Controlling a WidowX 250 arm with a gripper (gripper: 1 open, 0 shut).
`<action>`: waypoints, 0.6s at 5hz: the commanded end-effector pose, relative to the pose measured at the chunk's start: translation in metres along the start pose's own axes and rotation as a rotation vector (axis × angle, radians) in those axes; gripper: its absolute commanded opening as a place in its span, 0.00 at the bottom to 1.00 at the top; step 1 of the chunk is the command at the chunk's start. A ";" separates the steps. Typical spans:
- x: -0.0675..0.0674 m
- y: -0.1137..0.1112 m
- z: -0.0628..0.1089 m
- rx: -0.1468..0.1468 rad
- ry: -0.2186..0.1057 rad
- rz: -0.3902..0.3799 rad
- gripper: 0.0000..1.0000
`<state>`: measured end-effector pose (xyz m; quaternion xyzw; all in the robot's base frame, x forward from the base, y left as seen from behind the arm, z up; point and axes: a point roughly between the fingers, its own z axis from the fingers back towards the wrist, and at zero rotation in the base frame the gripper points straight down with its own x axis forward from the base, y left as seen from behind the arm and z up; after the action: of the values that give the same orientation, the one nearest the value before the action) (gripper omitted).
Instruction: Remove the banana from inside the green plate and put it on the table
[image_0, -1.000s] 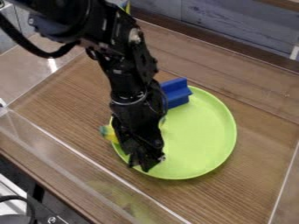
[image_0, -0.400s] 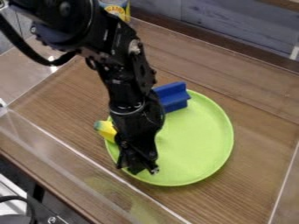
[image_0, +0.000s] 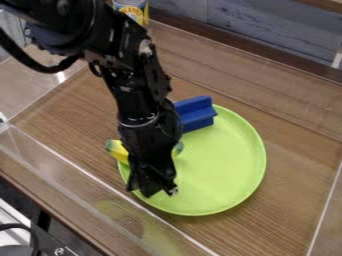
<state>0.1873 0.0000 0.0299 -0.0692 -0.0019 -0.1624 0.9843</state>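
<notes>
The green plate (image_0: 221, 165) lies on the table (image_0: 267, 85), right of centre. My gripper (image_0: 156, 187) points straight down over the plate's left part, with its fingers together and their tips at the plate's surface. The banana (image_0: 118, 150) shows only as a yellow end with a green tip at the plate's left rim and its other, green end just right of the gripper. It pokes out from behind the gripper on both sides, and the rest of it is hidden. Whether the fingers pinch the hidden part I cannot tell.
A blue rectangular block (image_0: 197, 111) lies on the plate's far rim, just behind the arm. Clear acrylic walls (image_0: 54, 190) border the table at the front and left. Bare wood shows to the right of and behind the plate.
The fingers still look together over the plate's left part. The plate and banana have slid slightly left. The hand has barely moved.
</notes>
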 end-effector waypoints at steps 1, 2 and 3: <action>0.012 -0.001 0.019 0.016 -0.050 0.033 0.00; 0.017 -0.004 0.027 0.015 -0.055 0.068 0.00; 0.018 0.000 0.018 0.015 -0.056 0.078 0.00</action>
<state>0.2002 -0.0042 0.0436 -0.0686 -0.0162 -0.1227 0.9899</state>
